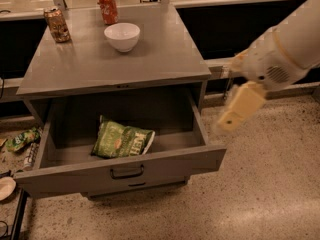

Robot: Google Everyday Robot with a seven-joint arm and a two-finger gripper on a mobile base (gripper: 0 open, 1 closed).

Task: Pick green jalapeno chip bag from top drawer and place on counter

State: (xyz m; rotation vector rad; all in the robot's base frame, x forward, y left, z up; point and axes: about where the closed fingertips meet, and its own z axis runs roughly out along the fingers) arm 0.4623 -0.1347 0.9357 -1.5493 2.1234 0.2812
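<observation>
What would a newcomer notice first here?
The drawer stands open with the green bag lying inside, left of centre. The claw hangs to the drawer's right, above the floor, apart from the bag. A white bowl sits towards the back of the counter.

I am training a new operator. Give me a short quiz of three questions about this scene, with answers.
1. True or false: the green jalapeno chip bag lies inside the open top drawer.
2. How many cans stand on the counter?
3. Where is the gripper? A) right of the drawer, above the floor; B) inside the drawer; C) on the counter.
Key: 1 true; 2 two; 3 A.
</observation>
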